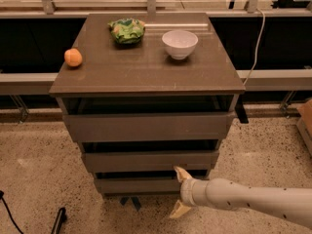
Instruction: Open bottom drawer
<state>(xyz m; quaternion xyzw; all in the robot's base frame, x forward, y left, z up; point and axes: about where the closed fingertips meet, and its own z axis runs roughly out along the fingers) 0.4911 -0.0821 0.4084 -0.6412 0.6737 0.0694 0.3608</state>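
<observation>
The bottom drawer (136, 185) is the lowest, narrowest grey-brown front of the three-drawer cabinet, with a dark gap along its top edge. My gripper (179, 193) is at the drawer's right end, with the white arm coming in from the lower right. Its two cream fingers are spread. The upper fingertip (181, 173) reaches up to the top edge of the drawer front. The lower fingertip (177, 210) hangs below the drawer, near the floor. Nothing is held.
The middle drawer (148, 161) and the top drawer (146, 126) sit above. On the cabinet top (146, 67) are an orange (73, 57), a green bag (126, 30) and a white bowl (180, 44). A black cable (9, 213) lies on the speckled floor at left.
</observation>
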